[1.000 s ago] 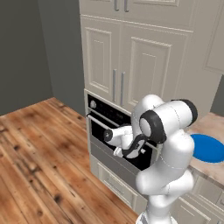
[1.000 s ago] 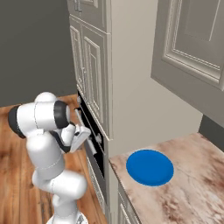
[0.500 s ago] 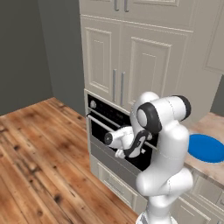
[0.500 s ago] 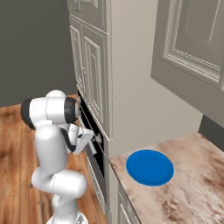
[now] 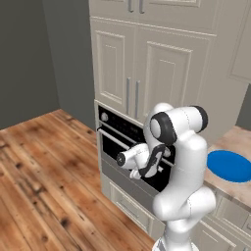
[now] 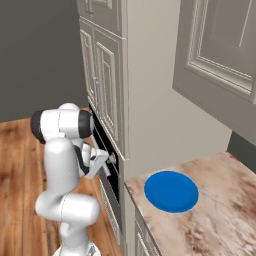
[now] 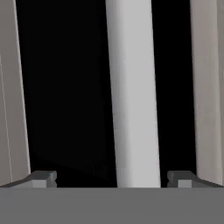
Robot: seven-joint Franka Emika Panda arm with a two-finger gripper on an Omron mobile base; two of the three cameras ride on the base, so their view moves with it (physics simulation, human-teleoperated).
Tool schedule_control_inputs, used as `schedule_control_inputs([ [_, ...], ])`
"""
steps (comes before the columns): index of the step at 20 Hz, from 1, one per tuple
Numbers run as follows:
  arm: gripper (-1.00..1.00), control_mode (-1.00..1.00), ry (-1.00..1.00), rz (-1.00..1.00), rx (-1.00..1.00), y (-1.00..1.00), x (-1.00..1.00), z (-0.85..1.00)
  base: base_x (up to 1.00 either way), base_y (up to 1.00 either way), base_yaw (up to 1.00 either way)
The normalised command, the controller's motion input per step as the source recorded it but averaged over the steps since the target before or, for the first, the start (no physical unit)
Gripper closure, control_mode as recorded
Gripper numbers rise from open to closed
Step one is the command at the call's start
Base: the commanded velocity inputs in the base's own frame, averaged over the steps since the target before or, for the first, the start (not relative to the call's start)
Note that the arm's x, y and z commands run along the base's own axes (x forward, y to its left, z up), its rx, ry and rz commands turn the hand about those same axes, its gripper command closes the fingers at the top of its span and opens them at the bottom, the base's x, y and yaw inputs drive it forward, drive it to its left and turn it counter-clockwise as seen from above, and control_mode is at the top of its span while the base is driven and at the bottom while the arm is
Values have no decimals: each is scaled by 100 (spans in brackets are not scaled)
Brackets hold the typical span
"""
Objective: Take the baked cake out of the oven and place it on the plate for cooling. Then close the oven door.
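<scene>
cream panelled cabinets (image 5: pixel 147 63), wooden floor (image 5: pixel 44 181), marble counter (image 6: pixel 215 220)

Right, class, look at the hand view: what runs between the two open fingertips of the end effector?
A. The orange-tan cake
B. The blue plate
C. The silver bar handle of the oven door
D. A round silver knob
C: in the hand view the silver bar handle crosses the black oven door in line with the gap of the open end effector, fingertips either side.

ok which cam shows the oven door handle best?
Hand view: the oven door handle runs as a pale bar between the open jaws, close up. Left base view shows its left stretch beside the arm; right base view only a sliver.
</scene>
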Motion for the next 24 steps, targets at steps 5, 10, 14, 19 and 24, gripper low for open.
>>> schedule_control_inputs([
  [5,100,-100,0,0,0,-2,2,-23,0,0,0],
  [10,100,-100,5,0,0,5,0,-43,0,0,0],
  [14,100,-100,12,0,0,34,-4,-55,0,0,0],
  [19,100,-100,11,0,0,65,-18,-58,0,0,0],
  [24,100,-100,6,1,0,81,-29,-61,0,0,0],
])
